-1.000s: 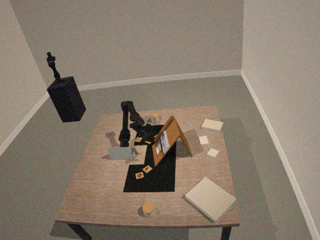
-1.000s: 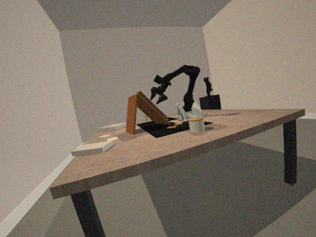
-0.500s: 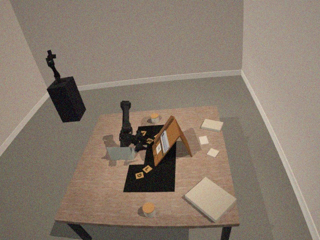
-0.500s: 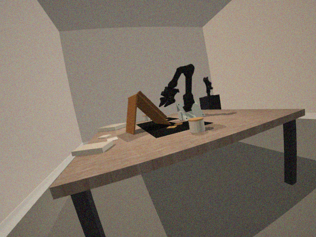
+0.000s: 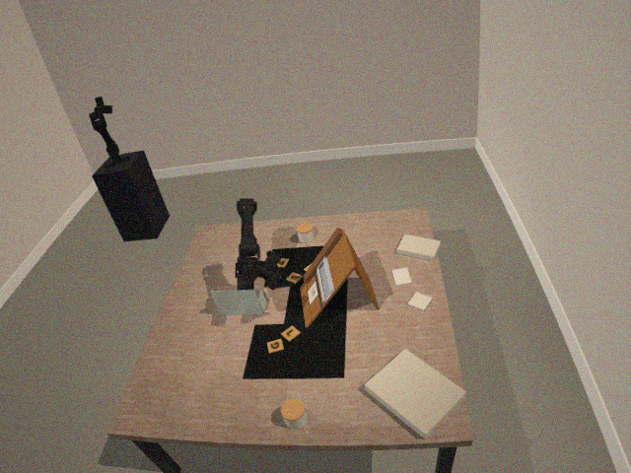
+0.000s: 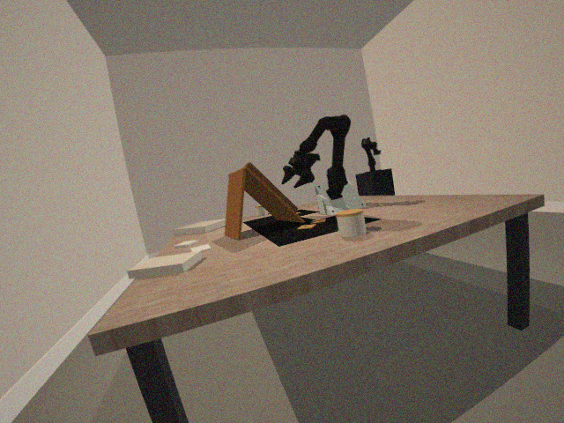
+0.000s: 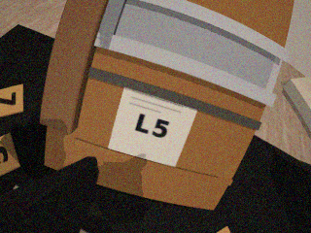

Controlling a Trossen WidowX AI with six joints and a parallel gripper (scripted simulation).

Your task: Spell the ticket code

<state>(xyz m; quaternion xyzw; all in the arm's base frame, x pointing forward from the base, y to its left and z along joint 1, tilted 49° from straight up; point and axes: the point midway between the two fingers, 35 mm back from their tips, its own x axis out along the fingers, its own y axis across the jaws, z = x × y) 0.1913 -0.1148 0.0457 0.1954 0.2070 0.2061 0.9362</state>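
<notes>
The brown board stands tilted. Its ticket reads L5. The pale letter rail above it shows no tile. A G tile and an L tile lie on the black mat. Behind, a tile and another tile lie flat, with a third partly hidden by the board. The wrist view shows a cropped tile at left and another tile below it. My gripper is open and empty, above the mat in front of the board.
An orange-topped pot stands at the back and another pot at the front. A large cream block, a smaller cream block and two pale cards lie on the right. A pale tilted plate stands just in front of the arm's base.
</notes>
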